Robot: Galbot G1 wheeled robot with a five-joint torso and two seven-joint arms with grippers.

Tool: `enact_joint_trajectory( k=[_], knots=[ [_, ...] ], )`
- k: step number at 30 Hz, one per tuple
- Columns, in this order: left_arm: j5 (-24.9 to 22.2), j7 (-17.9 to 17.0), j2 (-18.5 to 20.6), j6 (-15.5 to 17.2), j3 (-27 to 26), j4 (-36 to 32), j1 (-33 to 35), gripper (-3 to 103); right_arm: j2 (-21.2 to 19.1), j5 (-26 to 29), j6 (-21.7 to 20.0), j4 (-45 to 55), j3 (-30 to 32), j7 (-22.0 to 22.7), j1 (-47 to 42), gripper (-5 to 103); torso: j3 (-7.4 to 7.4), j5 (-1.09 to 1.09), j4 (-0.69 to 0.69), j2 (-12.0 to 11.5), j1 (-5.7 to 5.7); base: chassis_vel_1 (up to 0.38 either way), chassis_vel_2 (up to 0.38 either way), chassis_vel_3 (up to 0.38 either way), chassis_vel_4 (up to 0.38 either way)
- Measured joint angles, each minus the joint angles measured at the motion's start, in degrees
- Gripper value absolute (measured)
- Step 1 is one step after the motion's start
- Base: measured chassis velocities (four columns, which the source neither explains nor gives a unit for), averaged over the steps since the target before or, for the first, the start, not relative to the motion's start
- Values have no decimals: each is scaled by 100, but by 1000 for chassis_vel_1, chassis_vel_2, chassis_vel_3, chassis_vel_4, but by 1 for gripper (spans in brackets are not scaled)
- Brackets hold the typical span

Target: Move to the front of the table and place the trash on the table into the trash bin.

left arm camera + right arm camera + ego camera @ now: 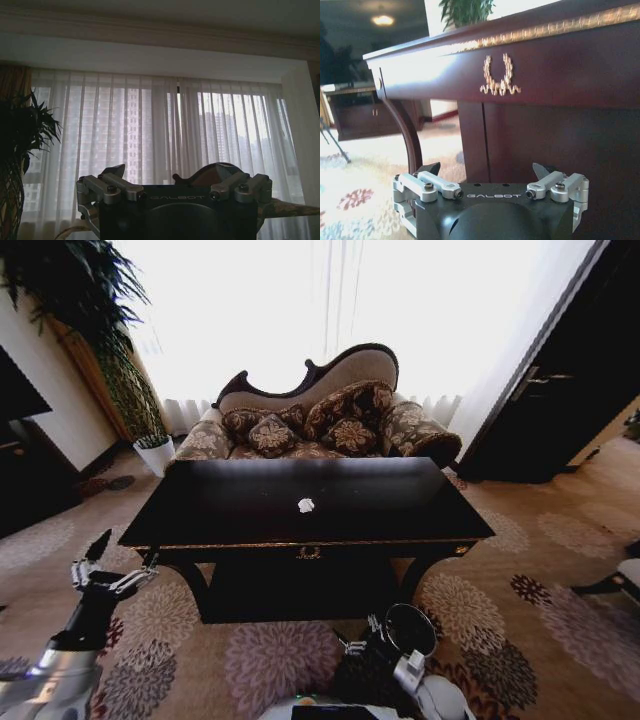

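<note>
We see one white paper wad (306, 505) near the middle of the black surface (220, 510), and one trash bin (411, 628) below its front edge. Our left claw (112, 562) is spread off the front-left corner; our right claw (487, 172) is spread before the gold ornament (499, 77).

White paper wad (306, 505) on black table (230, 502).

Home or hotel lounge, ornate sofa (325, 415), sheer curtains (165, 130), floral carpet (520, 610), potted plant (110, 350)

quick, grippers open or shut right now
Left gripper: open, empty, left of the table.
Right gripper: open, empty, low before the table front.
</note>
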Motion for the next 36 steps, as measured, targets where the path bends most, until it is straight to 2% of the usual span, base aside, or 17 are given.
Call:
enact_joint_trajectory(
  k=[6, 8, 10, 11, 15, 18, 22, 25, 28, 30, 32, 34, 36],
  knots=[
    [3, 2, 17, 0, 16, 21, -16, 100, 105, 290, 82, 476, 106, -6, -190, 100, 0, 0, 0, 0, -1, 0, 0, 0, 0],
    [2, 2, 27, 0, 19, 22, -21, 100, 136, 442, 82, 732, 126, 143, -223, 100, 0, 0, 0, 0, 0, 0, 0, 0, 0],
    [-8, 1, 48, 3, 11, 24, -21, 100, 139, 731, -23, 1202, 121, 610, -300, 100, 0, 0, 0, 0, 0, 0, 0, 0, 0],
    [-8, 1, 48, 3, 11, 24, -21, 100, 139, 731, -23, 1202, 121, 610, -300, 100, 0, 0, 0, 0, 0, 0, 0, 0, 0],
    [-45, 0, 72, 6, -20, 50, -26, 100, 83, 1006, -262, 1799, 282, 1077, -300, 100, 0, 0, 1, 1, -1, 0, 0, 0, 0],
    [-63, -1, 88, 7, -35, 59, -25, 100, 47, 1040, -336, 2056, 373, 1256, -295, 100, 0, 0, 1, 0, -1, 0, 0, 0, 0],
    [-132, -1, 118, 7, -83, 64, -43, 100, 67, 1019, -430, 2526, 374, 1805, -361, 100, 0, 1, 0, 0, 0, 0, 0, 0, 0],
    [-143, -2, 126, 9, -89, 64, -44, 100, 81, 1023, -491, 2678, 372, 1976, -356, 100, 0, 0, 0, 1, 0, 0, 0, 0, 0],
    [-207, -2, 159, 18, -143, 81, -56, 100, 33, 1135, -614, 3019, 372, 2398, -270, 100, 0, 0, 0, 0, 0, 0, 0, 0, 0],
    [-224, -2, 169, 20, -160, 89, -60, 100, 18, 1161, -635, 3075, 370, 2482, -240, 100, 0, 0, 0, 0, 0, 0, 0, 0, 0],
    [-302, -2, 225, 31, -252, 144, -74, 100, -73, 1241, -718, 3263, 337, 2888, -67, 100, 0, 0, 0, 0, 0, 0, 0, 0, 0],
    [-343, -2, 255, 37, -295, 166, -79, 100, -121, 1256, -771, 3324, 323, 3054, 22, 100, 0, 0, 0, 0, 0, 0, 0, 0, 0],
    [-467, -3, 336, 83, -421, 225, -102, 100, -255, 1274, -966, 3425, 302, 3435, 222, 100, 0, 0, 1, 0, 0, 0, 0, 0, 0]
  ],
)
